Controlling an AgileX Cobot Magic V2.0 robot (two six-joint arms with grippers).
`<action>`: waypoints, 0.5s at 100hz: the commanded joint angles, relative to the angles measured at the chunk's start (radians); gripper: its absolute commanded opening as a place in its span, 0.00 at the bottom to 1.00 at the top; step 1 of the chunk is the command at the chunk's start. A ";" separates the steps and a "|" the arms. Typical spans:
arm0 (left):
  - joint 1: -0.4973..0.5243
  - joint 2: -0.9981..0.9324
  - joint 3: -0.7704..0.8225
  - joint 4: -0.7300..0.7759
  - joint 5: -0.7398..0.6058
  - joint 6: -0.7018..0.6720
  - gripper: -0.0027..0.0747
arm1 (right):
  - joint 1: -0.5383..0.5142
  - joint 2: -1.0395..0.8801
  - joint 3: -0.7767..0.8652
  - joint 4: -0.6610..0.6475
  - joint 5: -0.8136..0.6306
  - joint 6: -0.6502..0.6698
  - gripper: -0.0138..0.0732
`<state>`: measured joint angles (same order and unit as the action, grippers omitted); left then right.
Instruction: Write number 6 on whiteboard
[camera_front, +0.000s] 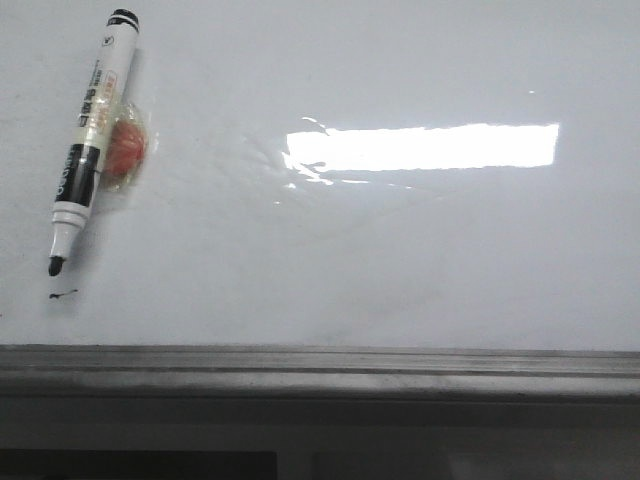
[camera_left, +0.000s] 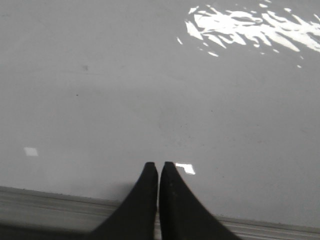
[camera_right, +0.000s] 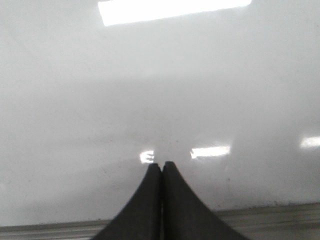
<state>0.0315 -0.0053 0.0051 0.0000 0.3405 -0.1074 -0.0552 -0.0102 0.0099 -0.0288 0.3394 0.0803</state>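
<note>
- Whiteboard (camera_front: 400, 260) — flat, glossy, grey rail along its near edge; no 6 drawn yet, only a tiny smudge (camera_front: 62, 295).
- Marker pen (camera_front: 92, 140) — uncapped, far left; long axis slanted, tip toward the rail.
- Left gripper (camera_left: 159, 167), right gripper (camera_right: 161, 167) — fingers pressed together, empty.
- Judgement: left arm nearer.

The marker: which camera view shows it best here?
The front view. There the marker lies uncapped on the whiteboard, tip toward the near rail, above a small smudge. Neither wrist view shows it, only bare board past the shut left gripper and right gripper.
</note>
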 joint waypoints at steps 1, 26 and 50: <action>-0.010 -0.031 0.044 0.000 -0.047 -0.007 0.01 | -0.003 -0.019 0.031 -0.011 -0.030 -0.002 0.08; -0.010 -0.031 0.044 0.000 -0.047 -0.007 0.01 | -0.003 -0.019 0.031 -0.011 -0.030 -0.002 0.09; -0.010 -0.031 0.044 0.012 -0.047 -0.005 0.01 | -0.003 -0.019 0.031 -0.011 -0.030 -0.002 0.09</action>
<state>0.0315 -0.0053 0.0051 0.0000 0.3405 -0.1074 -0.0552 -0.0102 0.0099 -0.0288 0.3394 0.0803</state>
